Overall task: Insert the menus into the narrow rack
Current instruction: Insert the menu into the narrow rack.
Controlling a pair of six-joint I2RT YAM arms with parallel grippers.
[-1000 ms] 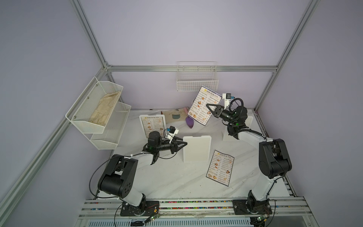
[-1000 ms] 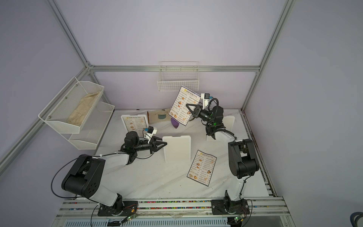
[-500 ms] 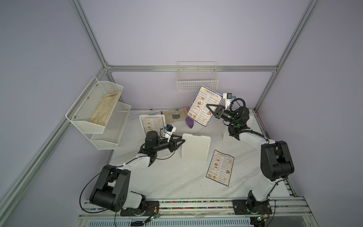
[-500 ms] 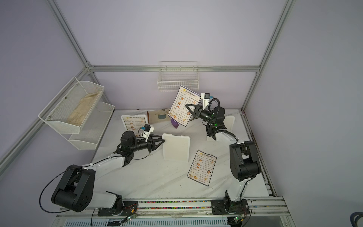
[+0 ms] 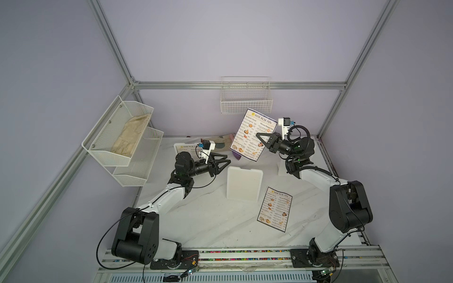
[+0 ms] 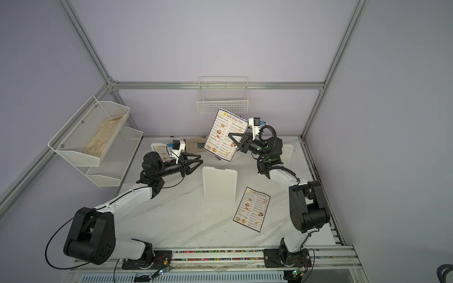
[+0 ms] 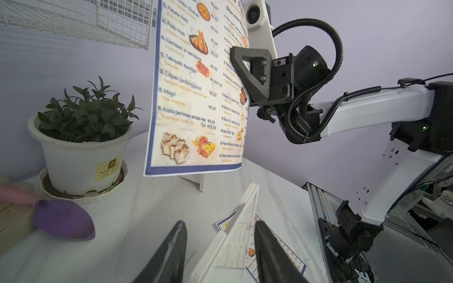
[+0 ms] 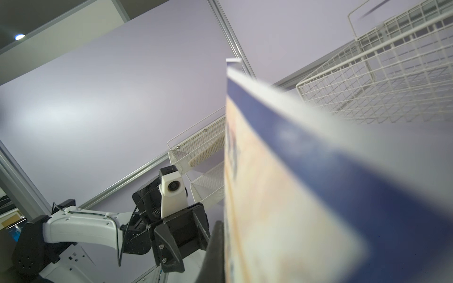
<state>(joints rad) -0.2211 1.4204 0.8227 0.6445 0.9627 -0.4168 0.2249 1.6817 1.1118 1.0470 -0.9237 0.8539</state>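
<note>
Below the wire rack [image 5: 246,103]: raised menu [image 5: 247,132], pinched at its side by the right pincer [image 5: 261,140].
Left pincer [image 5: 226,158]: spread, empty.
Risk: thin sheet may buckle against the rack's rim or twist out.

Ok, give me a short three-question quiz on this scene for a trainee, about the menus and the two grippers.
1. True or false: the right gripper is shut on a blue-bordered paper "DIM SUM INN" menu, holding it up off the white marble-patterned table.
2. The left gripper is: A) open and empty, B) shut on a menu, C) shut and empty.
3. How many such menus show in both top views?
Key: 1 true. 2 A. 3 three: the held menu, a flat menu on the table, and a third menu behind the left gripper.
</note>
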